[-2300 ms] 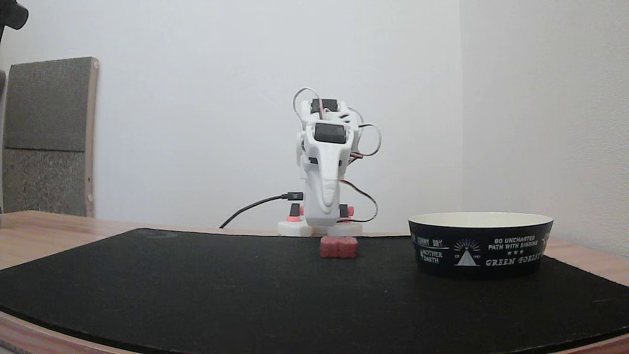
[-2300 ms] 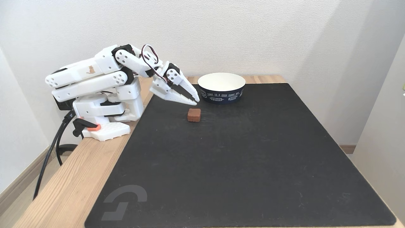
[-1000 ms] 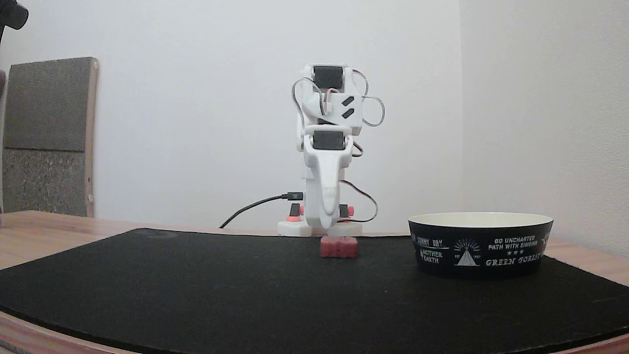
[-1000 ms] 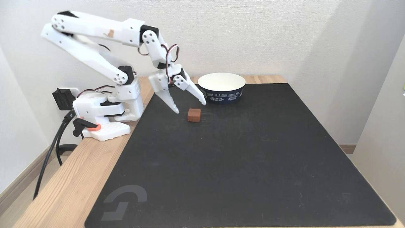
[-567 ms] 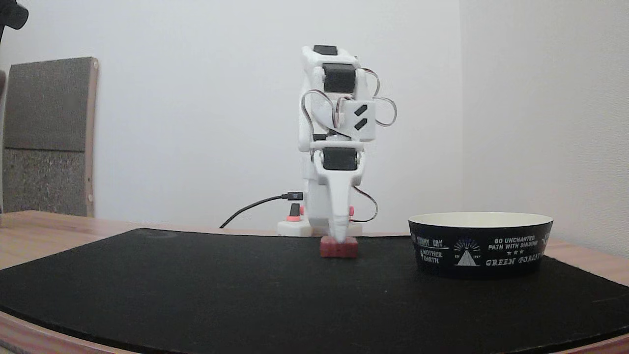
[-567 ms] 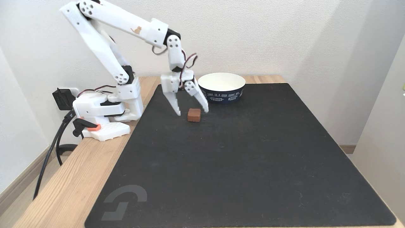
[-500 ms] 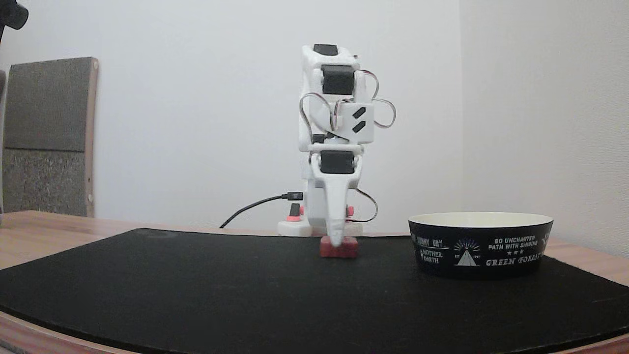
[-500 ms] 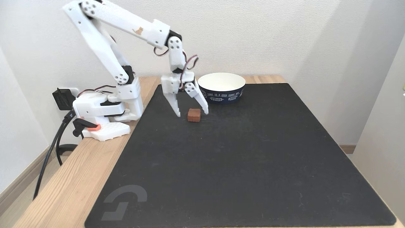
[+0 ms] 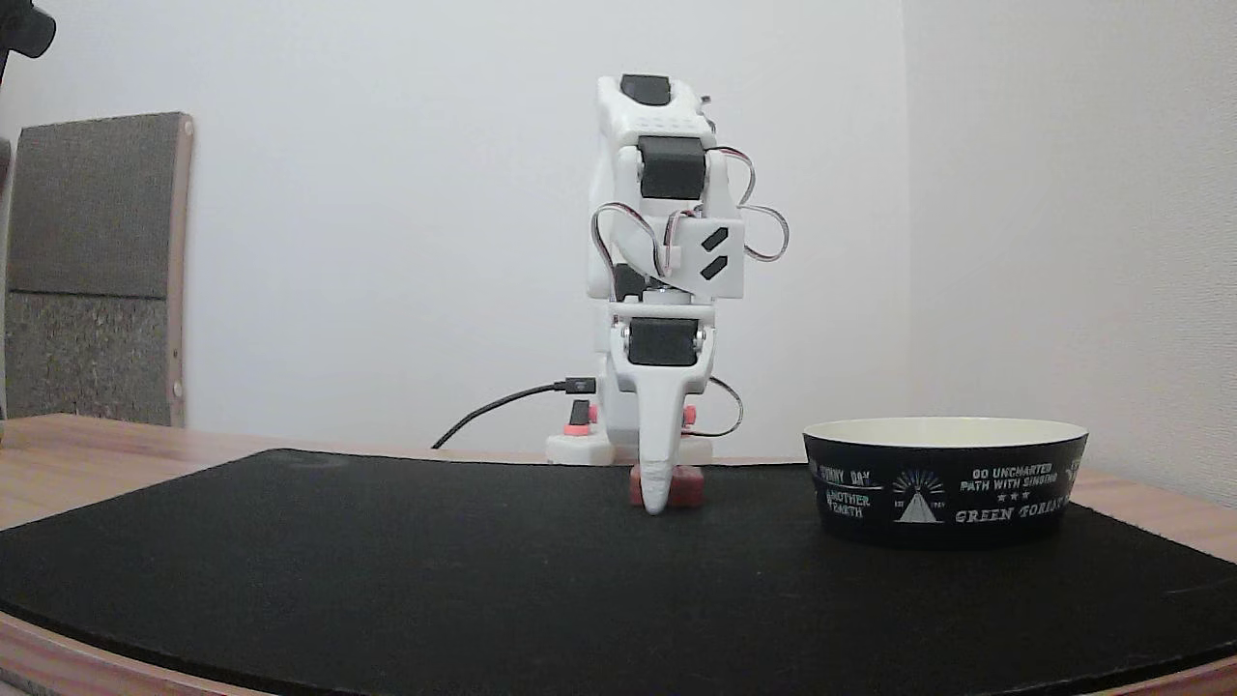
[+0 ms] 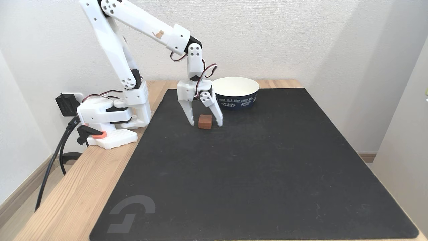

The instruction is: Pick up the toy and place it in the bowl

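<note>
Black mat covers most of the wooden surface, and the bowl sits near its back edge, just beyond the action. The tool is spread open and lowered right down over the toy, one finger on each side with small gaps showing, so nothing is gripped yet. That little dull-red brick sits flat on the mat between the fingers. My guess is it's light and rigid, not fragile. The ridged sides visible in the low fixed view should help against slipping. I'd squeeze across the two flanked faces, about mid-height, so it doesn't tip or pop out.
</note>
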Controlling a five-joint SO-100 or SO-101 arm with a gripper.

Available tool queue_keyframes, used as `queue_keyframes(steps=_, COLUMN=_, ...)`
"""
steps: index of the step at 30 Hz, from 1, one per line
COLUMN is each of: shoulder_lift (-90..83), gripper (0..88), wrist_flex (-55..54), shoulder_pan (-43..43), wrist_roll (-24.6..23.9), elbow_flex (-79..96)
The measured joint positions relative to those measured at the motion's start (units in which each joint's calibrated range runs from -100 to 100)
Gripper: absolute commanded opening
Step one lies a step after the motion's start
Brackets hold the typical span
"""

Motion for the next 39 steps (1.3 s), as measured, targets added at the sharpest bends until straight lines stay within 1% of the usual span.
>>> queue_keyframes(steps=2, shoulder_lift=0.0, gripper=3.1, wrist_flex=-1.18, shoulder_pan=0.25, wrist_roll=-0.1, elbow_flex=-0.19)
queue_keyframes(steps=3, shoulder_lift=-0.08, gripper=1.5, wrist_flex=-1.77, shoulder_pan=0.33, wrist_roll=-0.1, elbow_flex=-0.19)
queue_keyframes(steps=5, shoulder_lift=-0.08, gripper=2.8, wrist_flex=-2.36, shoulder_pan=0.42, wrist_roll=-0.05, elbow_flex=-0.38)
queue_keyframes(steps=12, shoulder_lift=-0.42, gripper=2.6, wrist_flex=-2.36, shoulder_pan=0.42, wrist_roll=-0.05, elbow_flex=-1.04)
queue_keyframes(steps=17, shoulder_lift=-6.58, gripper=2.6, wrist_flex=-1.86, shoulder_pan=1.5, wrist_roll=0.1, elbow_flex=-5.67)
queue_keyframes(steps=19, shoulder_lift=-9.99, gripper=2.6, wrist_flex=-1.69, shoulder_pan=-0.17, wrist_roll=1.34, elbow_flex=-7.94)
queue_keyframes(steps=20, shoulder_lift=-12.32, gripper=2.6, wrist_flex=-1.94, shoulder_pan=-2.83, wrist_roll=2.37, elbow_flex=-9.35)
queue_keyframes(steps=22, shoulder_lift=-13.32, gripper=2.6, wrist_flex=-2.7, shoulder_pan=-3.66, wrist_roll=2.88, elbow_flex=-9.83)
queue_keyframes(steps=23, shoulder_lift=-13.57, gripper=2.6, wrist_flex=-4.39, shoulder_pan=-5.08, wrist_roll=2.93, elbow_flex=-9.92)
queue_keyframes(steps=24, shoulder_lift=-13.66, gripper=2.6, wrist_flex=-8.53, shoulder_pan=-8.24, wrist_roll=3.66, elbow_flex=-9.92)
queue_keyframes(steps=26, shoulder_lift=-13.74, gripper=2.6, wrist_flex=-11.23, shoulder_pan=-9.07, wrist_roll=3.81, elbow_flex=-9.64)
queue_keyframes(steps=28, shoulder_lift=-13.66, gripper=2.6, wrist_flex=-16.46, shoulder_pan=-12.82, wrist_roll=4.63, elbow_flex=-7.46)
queue_keyframes(steps=29, shoulder_lift=-13.74, gripper=3.1, wrist_flex=-21.11, shoulder_pan=-15.23, wrist_roll=5.35, elbow_flex=-5.38)
queue_keyframes(steps=32, shoulder_lift=-13.74, gripper=3.6, wrist_flex=-27.18, shoulder_pan=-18.06, wrist_roll=6.02, elbow_flex=-1.23)
queue_keyframes(steps=33, shoulder_lift=-13.74, gripper=7.5, wrist_flex=-30.48, shoulder_pan=-19.81, wrist_roll=6.33, elbow_flex=0.66)
queue_keyframes(steps=34, shoulder_lift=-13.66, gripper=11.6, wrist_flex=-36.22, shoulder_pan=-20.22, wrist_roll=6.54, elbow_flex=3.4)
queue_keyframes(steps=37, shoulder_lift=-13.66, gripper=26.6, wrist_flex=-40.69, shoulder_pan=-21.06, wrist_roll=6.33, elbow_flex=5.38)
queue_keyframes(steps=38, shoulder_lift=-13.74, gripper=29.1, wrist_flex=-40.95, shoulder_pan=-21.14, wrist_roll=6.54, elbow_flex=5.57)
queue_keyframes(steps=39, shoulder_lift=-13.99, gripper=29.1, wrist_flex=-41.03, shoulder_pan=-20.47, wrist_roll=6.54, elbow_flex=5.76)
